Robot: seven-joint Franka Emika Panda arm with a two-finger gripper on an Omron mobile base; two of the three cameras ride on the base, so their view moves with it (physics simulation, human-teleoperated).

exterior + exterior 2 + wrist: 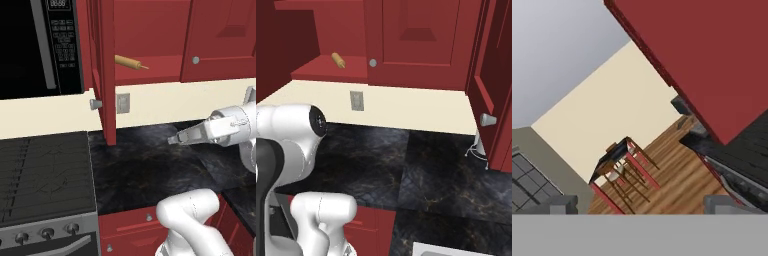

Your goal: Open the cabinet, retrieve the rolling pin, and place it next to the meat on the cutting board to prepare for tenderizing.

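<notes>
From the left base view, the cabinet point(107, 70) door stands swung out edge-on, its grey knob point(95, 104) at nine o'clock of the hinge-side panel. One rolling pin point(129, 62) lies on the shelf inside, at about eleven o'clock from the gripper point(174, 140), which hovers over the dark counter point(140, 170) with jaws spread and holding nothing. My judgement: the door is done, so the reach is next. Lift, clear the shelf lip, and close across the pin's thick middle (not a handle, which would let it tip).

From the right base view, the same single rolling pin point(338, 60) rests on the shelf at eleven o'clock, one wall outlet point(357, 100) below it, and two knobs show.

Along the hand view, both finger tips point(559, 204) sit wide apart, pointing past the red door point(712, 60) toward one distant table point(614, 160) with chairs.
</notes>
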